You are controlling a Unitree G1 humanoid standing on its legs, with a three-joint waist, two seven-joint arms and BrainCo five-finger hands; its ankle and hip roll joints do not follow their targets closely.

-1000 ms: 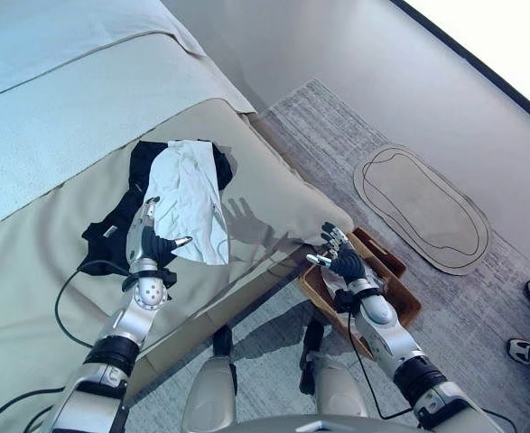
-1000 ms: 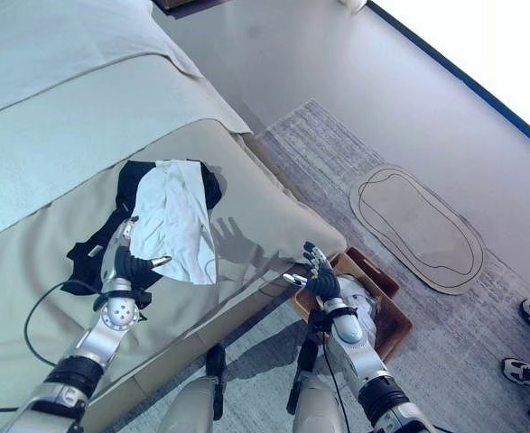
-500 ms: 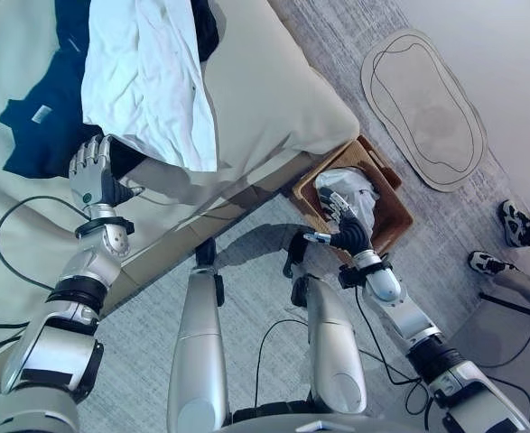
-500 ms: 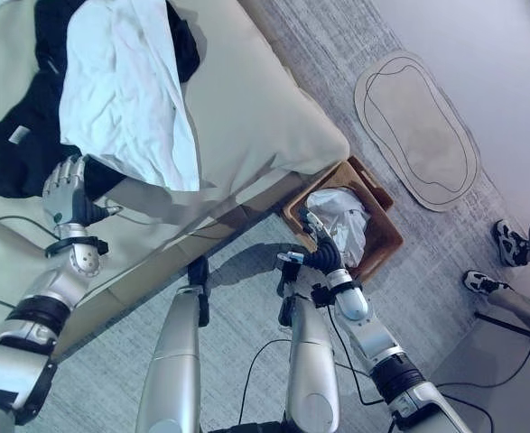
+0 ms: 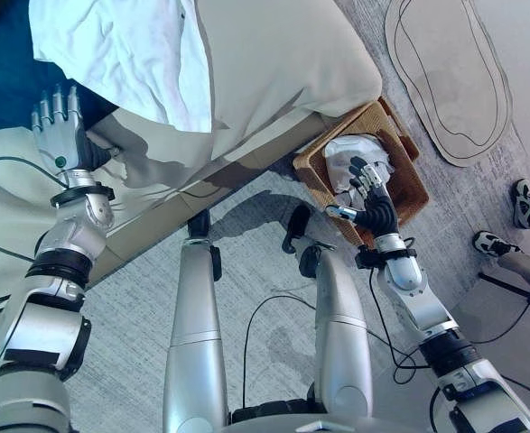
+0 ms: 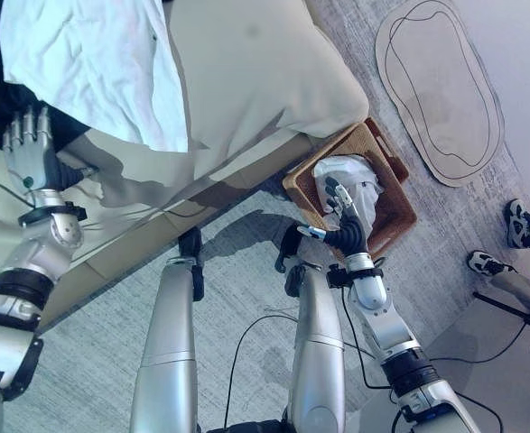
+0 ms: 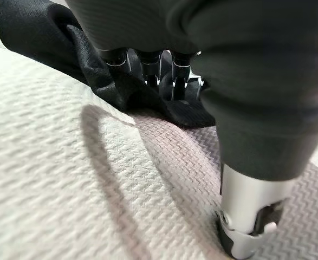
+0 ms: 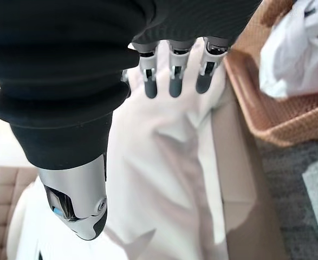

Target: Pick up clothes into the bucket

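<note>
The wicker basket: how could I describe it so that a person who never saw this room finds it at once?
Start from the bed with its beige cover and go to its corner nearest the oval mat. On the grey carpet there stands the brown woven wicker basket, with white clothes inside. It is the only container on the floor.

White garment (image 5: 129, 54): upper part cut off by the top edge of the eye views; its full shape cannot be told.
Dark garment (image 5: 7, 81): largely hidden under the white garment, rest cut by the top-left corner.
Left hand (image 5: 59, 135): fingertips (image 7: 142, 70) buried in dark cloth in the wrist view; open, grasping nothing.
Basket (image 6: 386, 194): interior mostly covered by pale clothes (image 6: 350, 176); count unclear.
Person's shoes (image 6: 522, 221): at the right edge, legs cut off.
</note>
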